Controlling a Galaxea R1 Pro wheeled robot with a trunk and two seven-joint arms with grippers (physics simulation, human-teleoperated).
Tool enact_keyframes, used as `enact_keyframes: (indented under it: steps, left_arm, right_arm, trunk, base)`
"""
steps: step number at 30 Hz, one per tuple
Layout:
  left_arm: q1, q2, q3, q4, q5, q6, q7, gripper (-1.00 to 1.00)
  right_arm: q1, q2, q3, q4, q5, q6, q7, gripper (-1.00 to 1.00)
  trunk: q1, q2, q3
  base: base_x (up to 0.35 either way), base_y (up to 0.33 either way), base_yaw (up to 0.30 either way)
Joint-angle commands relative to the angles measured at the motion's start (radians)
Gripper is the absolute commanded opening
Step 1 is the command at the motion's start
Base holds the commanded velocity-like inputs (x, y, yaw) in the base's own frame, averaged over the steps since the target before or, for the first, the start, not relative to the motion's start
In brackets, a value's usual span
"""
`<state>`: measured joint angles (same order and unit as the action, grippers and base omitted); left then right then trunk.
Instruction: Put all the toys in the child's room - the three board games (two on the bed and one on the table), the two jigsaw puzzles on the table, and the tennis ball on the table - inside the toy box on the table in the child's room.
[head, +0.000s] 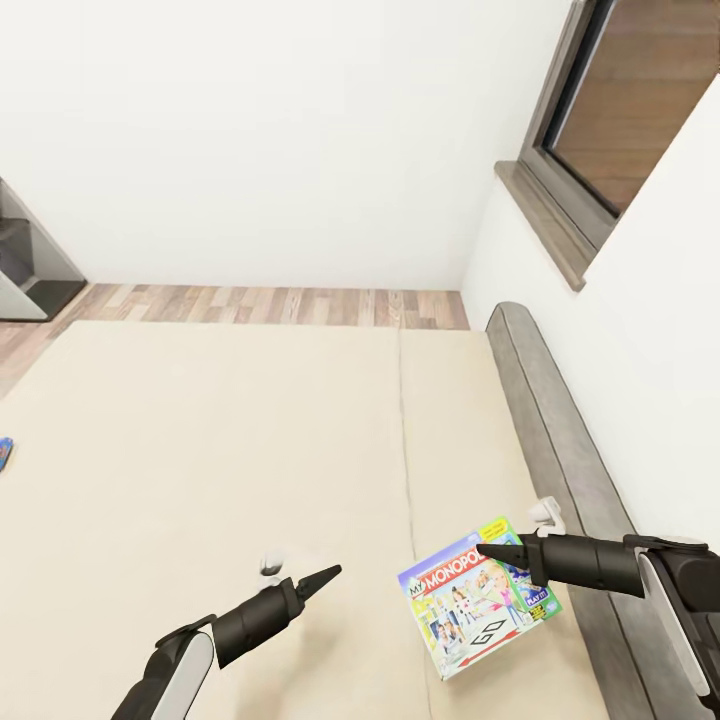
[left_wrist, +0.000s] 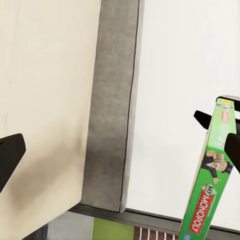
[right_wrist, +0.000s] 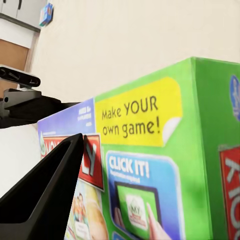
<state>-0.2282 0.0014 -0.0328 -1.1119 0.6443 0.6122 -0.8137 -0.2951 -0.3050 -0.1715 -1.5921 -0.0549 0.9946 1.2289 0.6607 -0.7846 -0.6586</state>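
Monopoly lettering is showing white on red across the lid of one board game (head: 480, 608), a thin rectangular box with green edges and cartoon print, which the right pincer (head: 487, 551) is grasping by its upper edge and holding tilted above the bed (head: 200, 450). In the right wrist view the box (right_wrist: 165, 170) is reading "Make YOUR own game!" on a yellow patch and "CLICK IT!" on a blue panel beneath, with one dark pointed finger (right_wrist: 45, 200) lying against the printed face. The left wrist view is catching the same box (left_wrist: 207, 175) edge-on, its green side carrying the Monopoly name and a small cartoon figure, clamped between two black fingertips. The left pincer (head: 325, 577) is hanging released over the plain cream-beige cover, grasping nothing. A second board game (head: 4, 452), blue, is lying flat on the bed at its far left edge, well apart from both arms. A grey padded headboard (head: 560, 430) is running along the white wall, beneath a dark-framed window (head: 610, 110). Wood-plank floor (head: 270, 305) is showing beyond the bed.
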Motion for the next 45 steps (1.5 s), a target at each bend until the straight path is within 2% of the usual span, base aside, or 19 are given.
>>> enact_keyframes:
  steps: [1, 45]
  left_arm:
    - [0.000, 0.000, 0.000, 0.000, 0.006, 0.008, 0.001, 1.00]
    - [0.000, 0.000, -0.001, 0.000, 0.006, 0.008, 0.001, 1.00]
  right_arm:
    - [-0.001, 0.000, 0.000, 0.000, -0.005, 0.009, -0.002, -1.00]
    - [-0.001, 0.000, 0.000, 0.000, -0.002, 0.009, -0.003, -1.00]
  trunk:
    - [-0.004, 0.007, 0.004]
    - [-0.172, 0.315, 0.214]
  base:
    - [0.000, 0.000, 0.000]
    - [0.000, 0.000, 0.000]
